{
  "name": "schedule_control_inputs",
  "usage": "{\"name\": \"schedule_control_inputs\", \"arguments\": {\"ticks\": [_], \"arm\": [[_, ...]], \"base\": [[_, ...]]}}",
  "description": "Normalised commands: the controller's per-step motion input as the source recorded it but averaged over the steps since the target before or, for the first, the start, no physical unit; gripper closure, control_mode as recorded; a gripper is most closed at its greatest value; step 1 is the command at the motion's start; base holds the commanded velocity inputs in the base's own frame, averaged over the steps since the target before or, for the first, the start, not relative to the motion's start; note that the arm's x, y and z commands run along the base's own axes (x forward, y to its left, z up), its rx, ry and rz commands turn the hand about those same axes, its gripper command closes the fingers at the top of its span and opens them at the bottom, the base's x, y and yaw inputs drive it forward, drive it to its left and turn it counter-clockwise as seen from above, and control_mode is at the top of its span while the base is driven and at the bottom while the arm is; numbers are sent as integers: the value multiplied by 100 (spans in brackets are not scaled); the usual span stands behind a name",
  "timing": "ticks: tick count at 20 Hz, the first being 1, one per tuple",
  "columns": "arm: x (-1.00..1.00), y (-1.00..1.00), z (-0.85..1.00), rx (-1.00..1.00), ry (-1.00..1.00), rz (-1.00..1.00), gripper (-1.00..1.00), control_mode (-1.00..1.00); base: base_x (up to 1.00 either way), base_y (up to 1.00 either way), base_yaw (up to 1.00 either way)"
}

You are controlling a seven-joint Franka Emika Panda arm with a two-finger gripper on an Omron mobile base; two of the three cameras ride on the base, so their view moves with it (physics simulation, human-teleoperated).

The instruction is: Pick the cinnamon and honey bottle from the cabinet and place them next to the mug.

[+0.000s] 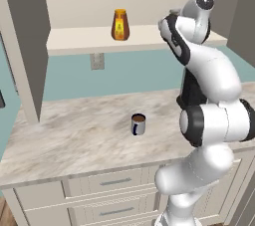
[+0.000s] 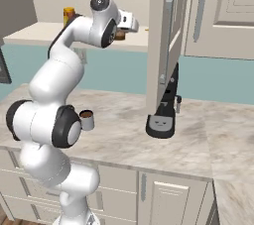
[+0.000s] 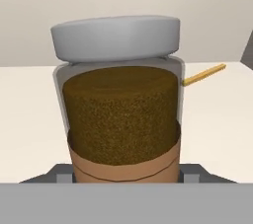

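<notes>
Standing upright on the cabinet (image 1: 149, 35) shelf, the cinnamon (image 3: 121, 104) sits between the fingers of the hand (image 3: 127, 174); whether they pinch it, I cannot tell.

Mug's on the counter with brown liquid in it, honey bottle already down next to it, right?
Not quite. The mug is on the counter with brown liquid in it, but the honey bottle stands up on the cabinet shelf, not next to it. The left base view shows this.
</notes>
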Motion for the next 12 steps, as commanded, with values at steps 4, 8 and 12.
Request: {"name": "schedule_control_inputs", "arguments": {"ticks": [4,8,12], "arm": [[-95,22,-14,0,0,2,100,-100],[-100,26,-23,0,0,6,100,-100],[-86,15,-34,0,0,14,100,-100]], "base": [[0,0,0],[0,0,0],[0,0,0]]}}
